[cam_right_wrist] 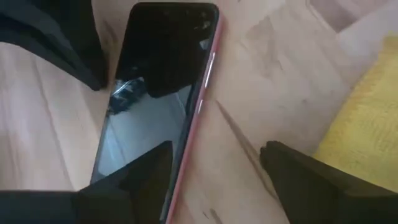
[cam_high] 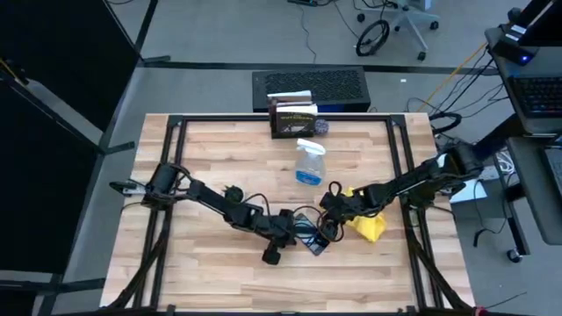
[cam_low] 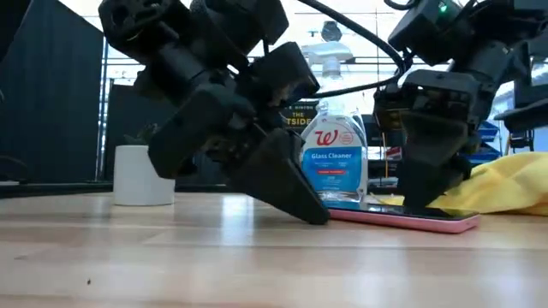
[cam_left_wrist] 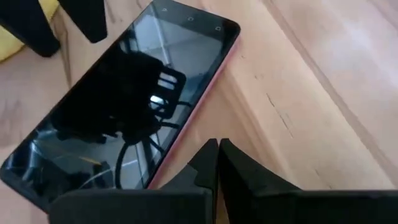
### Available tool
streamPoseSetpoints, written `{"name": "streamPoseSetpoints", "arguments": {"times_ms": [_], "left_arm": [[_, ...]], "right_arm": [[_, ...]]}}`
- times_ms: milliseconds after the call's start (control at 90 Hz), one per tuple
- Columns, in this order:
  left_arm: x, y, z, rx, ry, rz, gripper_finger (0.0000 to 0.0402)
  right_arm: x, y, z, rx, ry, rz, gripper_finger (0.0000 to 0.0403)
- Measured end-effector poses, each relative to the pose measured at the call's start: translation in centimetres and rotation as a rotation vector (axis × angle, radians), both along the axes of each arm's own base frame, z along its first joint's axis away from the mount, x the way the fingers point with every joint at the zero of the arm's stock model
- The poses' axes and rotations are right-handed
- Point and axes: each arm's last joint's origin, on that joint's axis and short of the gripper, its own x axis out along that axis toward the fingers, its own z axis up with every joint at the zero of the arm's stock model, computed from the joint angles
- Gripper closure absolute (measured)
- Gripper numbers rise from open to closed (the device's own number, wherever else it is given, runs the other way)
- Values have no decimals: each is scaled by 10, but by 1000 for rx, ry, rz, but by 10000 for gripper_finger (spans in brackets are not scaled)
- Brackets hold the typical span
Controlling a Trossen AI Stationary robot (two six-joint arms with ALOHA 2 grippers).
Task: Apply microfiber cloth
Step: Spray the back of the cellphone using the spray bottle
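Spray bottle (cam_high: pixel 309 163) behind smartphone (cam_high: pixel 313 239)

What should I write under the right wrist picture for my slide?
Right gripper open above a pink-edged smartphone on the wooden table, yellow microfiber cloth beside it.

High view: overhead, slanting down, far enough to take in the whole bench (cam_high: pixel 219 158) and floor around it.
Low view: at bench-top level, facing across to the room behind; very near the phone (cam_low: pixel 402 218) and spray bottle (cam_low: pixel 334 158).
Left wrist view: close above the phone (cam_left_wrist: pixel 124 106), past closed fingers (cam_left_wrist: pixel 211 168).
Right wrist view: close above the same phone (cam_right_wrist: pixel 158 93), fingers (cam_right_wrist: pixel 146 171) spread; cloth (cam_right_wrist: pixel 367 130) at 3 o'clock.
Shared by all four: the phone (cam_high: pixel 309 235).
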Motion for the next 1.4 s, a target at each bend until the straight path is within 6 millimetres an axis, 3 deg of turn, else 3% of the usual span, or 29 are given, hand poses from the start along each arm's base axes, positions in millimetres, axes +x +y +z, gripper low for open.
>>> {"name": "streamPoseSetpoints", "arguments": {"times_ms": [300, 622, 833, 1000, 1244, 1400], "left_arm": [[3, 6, 0, 23, -22, 43, 402], [2, 5, 0, 13, -19, 30, 401], [3, 7, 0, 24, -27, 49, 401], [3, 8, 0, 25, -26, 50, 401], [3, 8, 0, 27, -19, 48, 401], [-1, 10, 8, 35, 5, 52, 402]], "right_arm": [[6, 5, 3, 52, -70, 21, 161], [22, 13, -17, 177, -141, 77, 161], [29, 18, -14, 241, -240, 155, 173], [29, 18, -14, 231, -241, 185, 228], [27, 18, -11, 236, -226, 213, 376], [22, 16, 0, 191, -229, 234, 381]]}}
